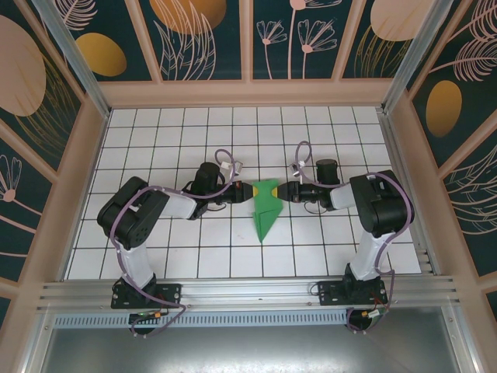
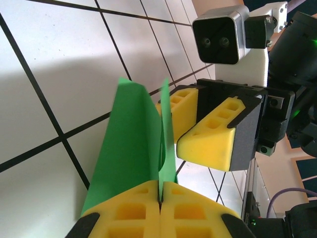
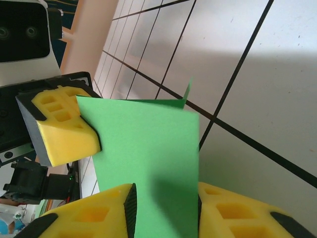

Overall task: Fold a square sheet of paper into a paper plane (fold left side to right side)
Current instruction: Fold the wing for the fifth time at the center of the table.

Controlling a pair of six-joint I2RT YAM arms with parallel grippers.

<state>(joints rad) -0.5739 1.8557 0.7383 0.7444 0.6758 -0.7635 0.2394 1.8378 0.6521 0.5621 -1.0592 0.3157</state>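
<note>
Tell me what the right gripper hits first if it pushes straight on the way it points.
The right gripper meets the green paper standing between its open fingers; just beyond, probably, the left gripper pinching that paper.

No writing, label, brand, number or sign could be read on the green paper [image 1: 264, 211], the tiled surface [image 1: 155, 140] or the patterned far wall [image 1: 202, 39].

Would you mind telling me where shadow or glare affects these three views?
Top view: even light, sharp, no glare on the paper. Left wrist view: shadow greys the tiles beside the paper. Right wrist view: upper tiles shaded, right ones bright, the paper's lower part darker.
</note>
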